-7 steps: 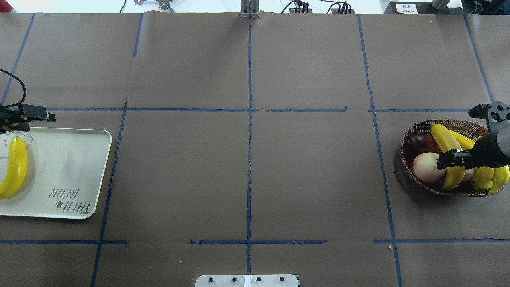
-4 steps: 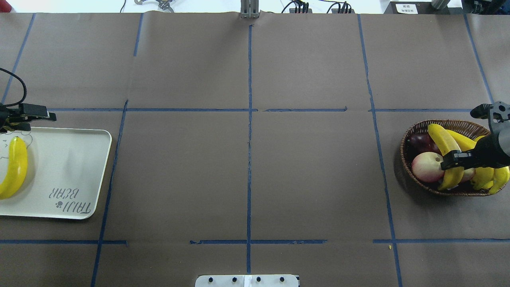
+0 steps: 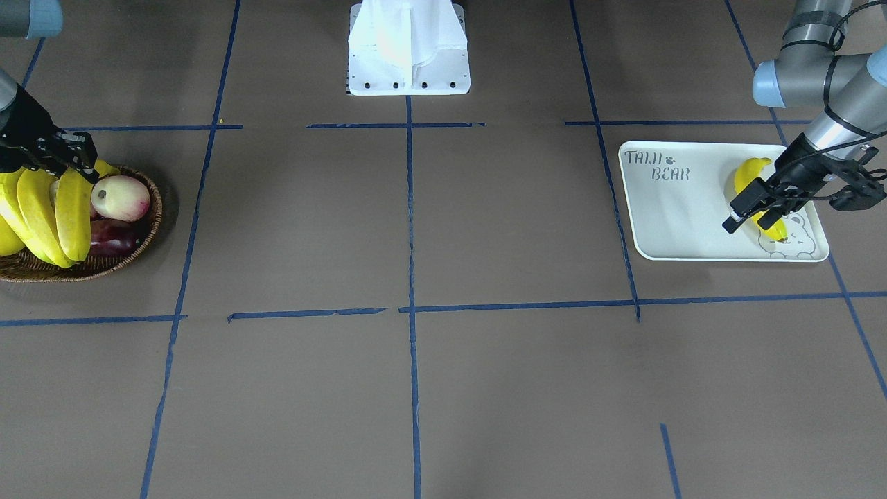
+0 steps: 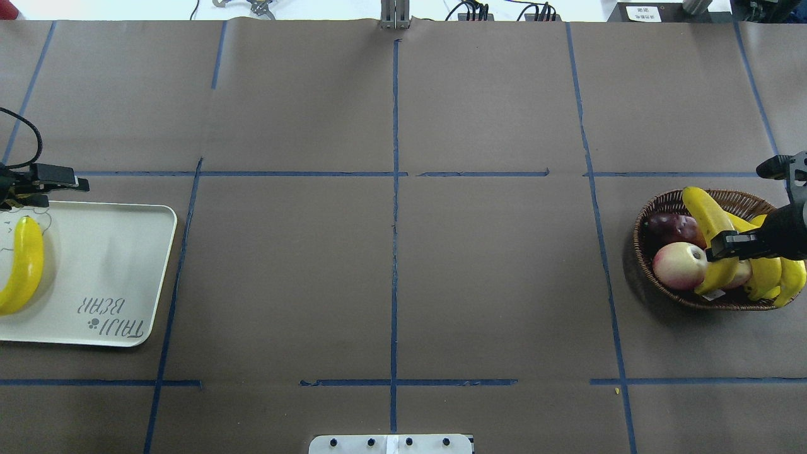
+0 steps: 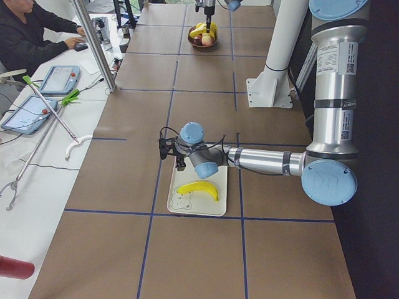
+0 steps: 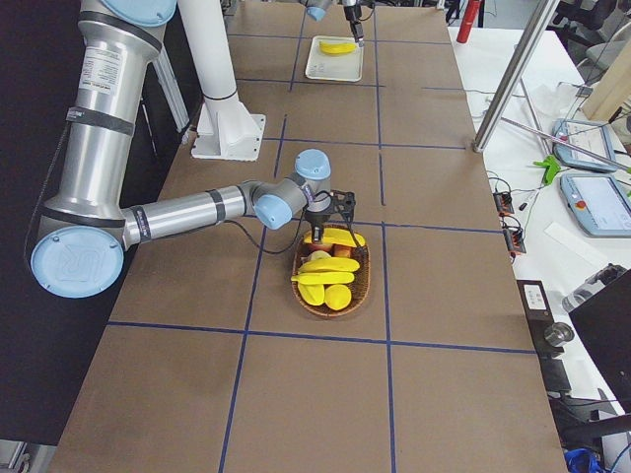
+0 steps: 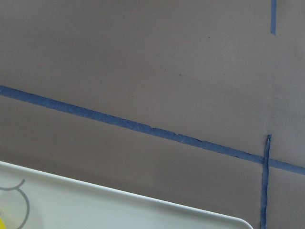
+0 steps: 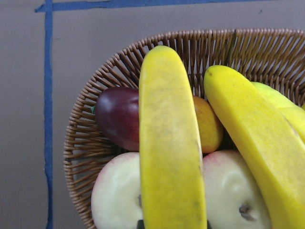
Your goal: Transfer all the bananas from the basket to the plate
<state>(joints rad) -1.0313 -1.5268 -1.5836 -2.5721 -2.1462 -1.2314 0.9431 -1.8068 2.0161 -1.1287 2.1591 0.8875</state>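
The wicker basket (image 4: pixel 638 252) sits at the table's right end and holds several bananas. My right gripper (image 4: pixel 719 249) is over it, shut across the middle of one banana (image 4: pixel 701 211). That banana fills the right wrist view (image 8: pixel 169 143) and slants above the other fruit. Two more bananas (image 4: pixel 766 277) lie beside it, also seen from the front (image 3: pixel 34 208). The white "TAIJI BEAR" tray (image 4: pixel 107 265) is at the left end with one banana (image 4: pixel 22 265) lying on it. My left gripper (image 3: pixel 752 211) hovers open over that banana's far end.
A pale pink apple (image 4: pixel 678 265) and a dark red fruit (image 4: pixel 671 227) lie in the basket next to the held banana. Blue tape lines cross the brown table. The robot's white base (image 3: pixel 409 48) stands at the table's near middle edge.
My right gripper has closed on the banana in the basket and has hardly moved. The apple shows more. The left arm and tray banana have not moved.
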